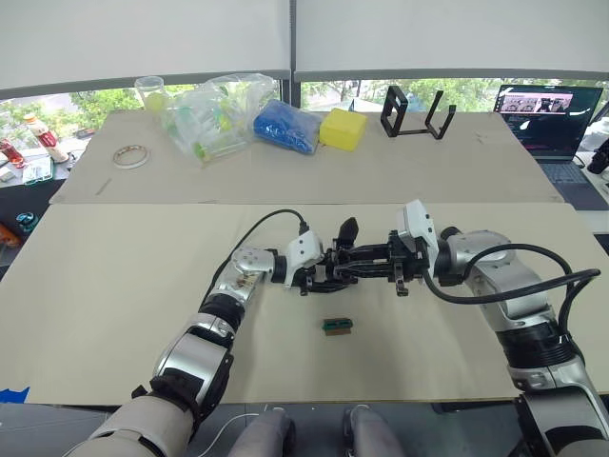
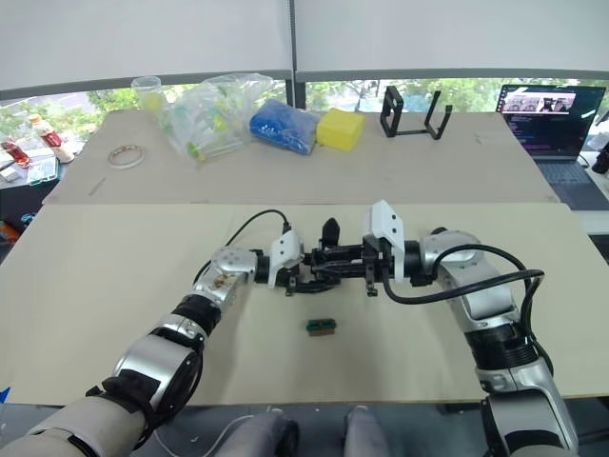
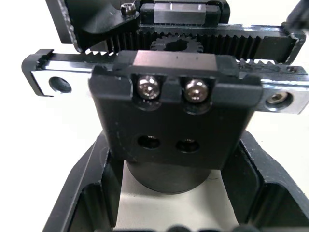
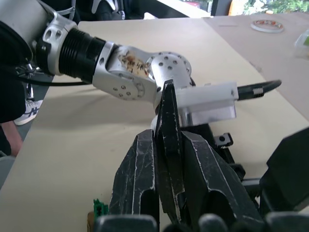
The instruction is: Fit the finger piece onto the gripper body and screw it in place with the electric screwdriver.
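Note:
The gripper body (image 3: pixel 174 125), a black block with toothed racks and two silver screws, sits on a round base between my left gripper's fingers (image 3: pixel 82 193). It is held low over the table's middle (image 1: pixel 333 271), and a pointed black finger (image 1: pixel 347 231) sticks up from it. My left gripper (image 1: pixel 319 276) is shut on it. My right gripper (image 1: pixel 373 268) comes in from the right, tip to tip with the left. It is shut on the finger piece (image 4: pixel 168 125), a flat black blade standing on edge between its pads. The electric screwdriver is out of view.
A tiny green-and-brown block (image 1: pixel 336 327) lies just in front of the grippers. On the far table are a black open-frame stand (image 1: pixel 417 114), a yellow block (image 1: pixel 343 129), a blue bag (image 1: pixel 285 127), a clear plastic bag (image 1: pixel 214 114) and a tape roll (image 1: pixel 130 155). A laptop (image 1: pixel 547 119) stands far right.

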Tool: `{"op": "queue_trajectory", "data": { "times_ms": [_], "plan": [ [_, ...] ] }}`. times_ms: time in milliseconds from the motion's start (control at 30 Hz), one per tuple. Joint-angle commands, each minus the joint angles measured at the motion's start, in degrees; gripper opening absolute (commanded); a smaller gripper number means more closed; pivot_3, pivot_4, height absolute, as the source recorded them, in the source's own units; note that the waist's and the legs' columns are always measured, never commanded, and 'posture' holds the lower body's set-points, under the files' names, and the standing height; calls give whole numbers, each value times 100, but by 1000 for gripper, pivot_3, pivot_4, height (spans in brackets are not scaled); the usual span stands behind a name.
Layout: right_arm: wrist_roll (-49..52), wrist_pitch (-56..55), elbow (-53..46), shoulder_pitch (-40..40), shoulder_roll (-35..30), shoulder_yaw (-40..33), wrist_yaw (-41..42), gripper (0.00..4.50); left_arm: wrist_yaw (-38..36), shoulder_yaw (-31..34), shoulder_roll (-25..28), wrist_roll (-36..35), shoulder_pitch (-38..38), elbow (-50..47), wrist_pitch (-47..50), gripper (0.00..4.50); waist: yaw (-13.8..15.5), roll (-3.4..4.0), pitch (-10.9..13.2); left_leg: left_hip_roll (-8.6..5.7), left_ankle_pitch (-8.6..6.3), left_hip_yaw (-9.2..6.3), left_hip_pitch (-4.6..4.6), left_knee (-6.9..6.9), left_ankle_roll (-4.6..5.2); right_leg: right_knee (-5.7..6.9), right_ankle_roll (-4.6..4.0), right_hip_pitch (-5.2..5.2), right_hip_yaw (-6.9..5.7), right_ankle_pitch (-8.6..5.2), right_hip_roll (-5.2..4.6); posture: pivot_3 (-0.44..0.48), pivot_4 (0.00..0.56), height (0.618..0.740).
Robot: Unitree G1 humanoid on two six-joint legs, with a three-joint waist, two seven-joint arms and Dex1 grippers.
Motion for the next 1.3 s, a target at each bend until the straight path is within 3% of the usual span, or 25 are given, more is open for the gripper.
{"op": "queue_trajectory", "data": {
  "times_ms": [33, 467, 933, 1300],
  "plan": [
    [-44, -249, 110, -184, 48, -76, 104, 308, -16, 87, 40, -13, -103, -77, -87, 2301, -8, 0, 0, 0, 0, 0, 0, 0, 0, 0, 0, 0, 0, 0, 0, 0, 150, 740],
    [-231, -498, 543, -253, 166, 12, 294, 308, -125, 71, 94, -8, -58, -184, -89, 2301, -60, 0, 0, 1, 0, 0, 2, -4, 0, 0, 0, 0, 0, 0, 1, 0, 150, 740],
    [95, 8, 213, -449, 168, -241, 188, 308, -161, 55, 109, -16, 55, -348, -59, 2301, -92, 0, 0, 2, 0, 0, 1, -6, -1, 3, 0, -4, 2, 0, 0, 0, 150, 740],
    [-200, -64, 400, -320, 216, 4, 160, 308, -148, 68, 129, -18, 56, -370, -40, 2301, -92, 0, 0, 1, 0, 0, 0, -7, -1, 3, 0, -4, 2, 0, 0, 0, 150, 740]
  ]
}}
